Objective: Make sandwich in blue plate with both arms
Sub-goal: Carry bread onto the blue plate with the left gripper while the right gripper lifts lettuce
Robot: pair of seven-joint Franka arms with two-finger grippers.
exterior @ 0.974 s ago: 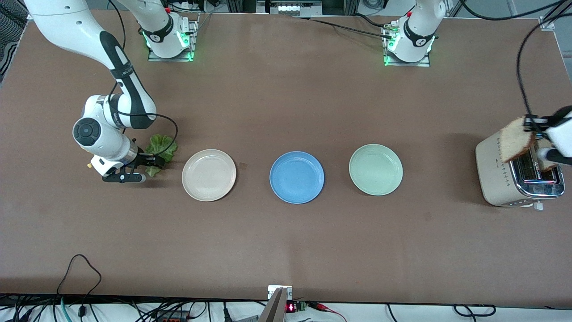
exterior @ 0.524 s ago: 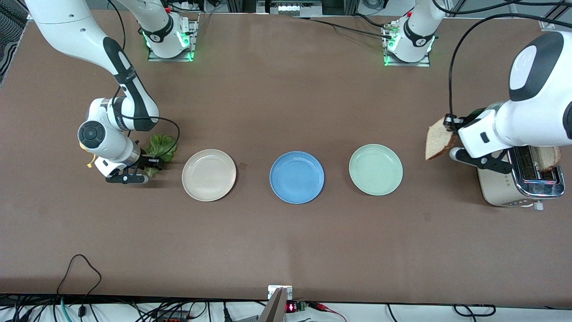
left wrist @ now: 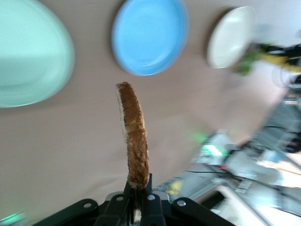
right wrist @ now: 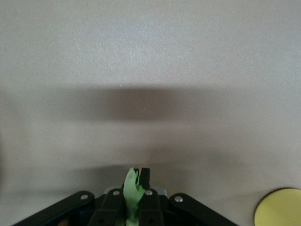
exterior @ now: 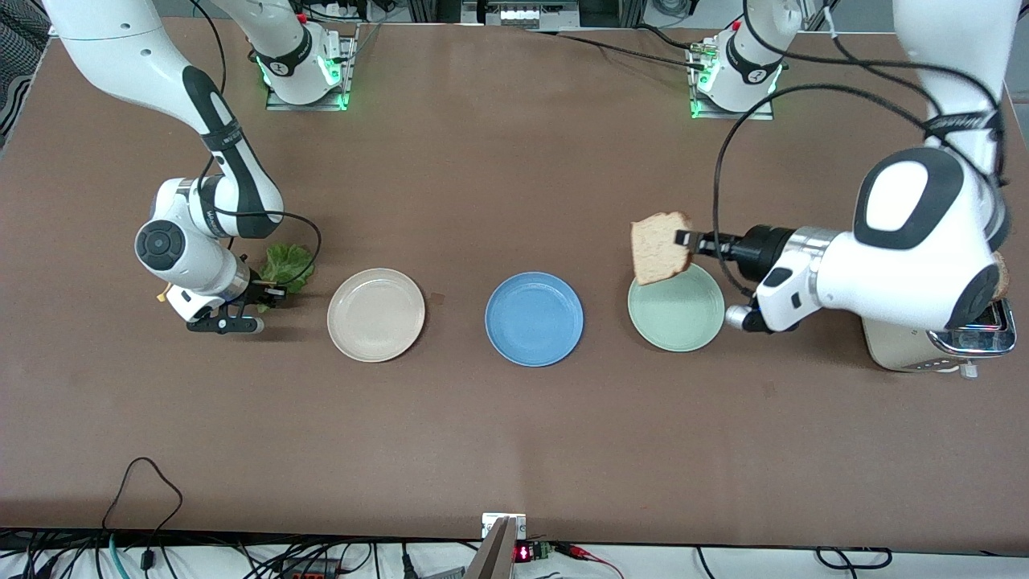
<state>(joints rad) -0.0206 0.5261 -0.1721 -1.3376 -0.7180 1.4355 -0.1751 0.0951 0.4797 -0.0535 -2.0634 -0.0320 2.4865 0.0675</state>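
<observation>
My left gripper (exterior: 685, 239) is shut on a tan bread slice (exterior: 659, 248) and holds it on edge over the rim of the pale mint-green plate (exterior: 683, 322). In the left wrist view the slice (left wrist: 134, 141) sticks out from the shut left gripper (left wrist: 138, 188), with the blue plate (left wrist: 149, 35) past it. The blue plate (exterior: 534, 318) sits bare at mid-table. My right gripper (exterior: 269, 291) is shut on the green lettuce leaf (exterior: 286, 264), low over the table beside the beige plate (exterior: 375, 314). In the right wrist view the right gripper (right wrist: 138, 176) pinches the lettuce (right wrist: 131, 190).
A beige toaster (exterior: 892, 350) stands at the left arm's end of the table, mostly under the left arm, with a bit of another bread slice (exterior: 1002, 277) showing. A small yellow piece (right wrist: 280, 207) lies on the table near the right gripper.
The left arm has carried the bread slice from the toaster to over the mint-green plate's rim. The right gripper has shifted only slightly, and has just shut on the lettuce.
</observation>
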